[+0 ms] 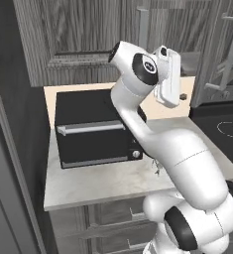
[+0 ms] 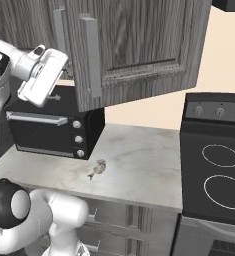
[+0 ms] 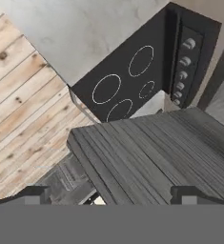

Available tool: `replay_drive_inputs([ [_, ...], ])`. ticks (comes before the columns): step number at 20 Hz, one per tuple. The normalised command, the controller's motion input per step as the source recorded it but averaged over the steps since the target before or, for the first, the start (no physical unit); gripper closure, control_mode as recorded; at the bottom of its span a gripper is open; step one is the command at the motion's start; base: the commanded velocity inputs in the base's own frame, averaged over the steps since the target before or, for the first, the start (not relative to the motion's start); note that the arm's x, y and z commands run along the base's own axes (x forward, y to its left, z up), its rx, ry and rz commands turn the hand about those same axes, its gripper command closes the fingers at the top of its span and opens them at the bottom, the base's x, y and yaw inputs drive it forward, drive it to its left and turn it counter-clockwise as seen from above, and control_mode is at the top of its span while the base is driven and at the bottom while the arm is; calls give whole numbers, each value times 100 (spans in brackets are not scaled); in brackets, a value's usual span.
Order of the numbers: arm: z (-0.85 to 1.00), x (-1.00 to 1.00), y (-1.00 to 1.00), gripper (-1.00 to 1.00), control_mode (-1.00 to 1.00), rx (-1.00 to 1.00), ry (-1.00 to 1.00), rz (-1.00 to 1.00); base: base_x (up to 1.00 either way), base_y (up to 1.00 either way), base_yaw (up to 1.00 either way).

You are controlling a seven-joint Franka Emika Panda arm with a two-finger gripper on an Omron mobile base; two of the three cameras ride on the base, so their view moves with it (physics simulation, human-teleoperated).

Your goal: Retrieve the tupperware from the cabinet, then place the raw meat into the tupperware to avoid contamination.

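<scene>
The toaster oven (image 2: 51,132) sits at the counter's (image 2: 139,165) back left corner. The raw meat (image 2: 97,169) lies near the middle. The stove (image 2: 214,165) adjoins its right edge; the cabinet (image 2: 134,45) hangs above.

The cabinet (image 2: 139,45) door hid the cabinet's interior in the right base view. The arm covered part of the toaster oven (image 1: 93,129).

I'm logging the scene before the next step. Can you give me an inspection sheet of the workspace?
Surface: pale marbled counter, mostly bare.
Job's things: tiny grey-tan raw meat lump lies on counter in front of oven; dark grey wood-grain cabinet door swung open; tupperware not seen.
Clutter: black toaster oven with three knobs.
Grippers: gripper raised by the cabinet door, fingers apart, holding nothing.
Cables: nothing seen.
Surroundings: black stove, wooden floor.
</scene>
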Motion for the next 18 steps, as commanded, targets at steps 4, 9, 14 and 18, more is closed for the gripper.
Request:
replay_drive_inputs([
  [4,0,4,-42,-100,-100,-6,41,-25,0,0,0],
  [9,-6,-2,-42,-100,-100,-6,29,-25,0,0,0],
  [14,-4,-27,-45,-100,-100,-2,12,-22,0,0,0],
  [18,17,-57,-60,-100,-100,3,0,-14,0,0,0],
])
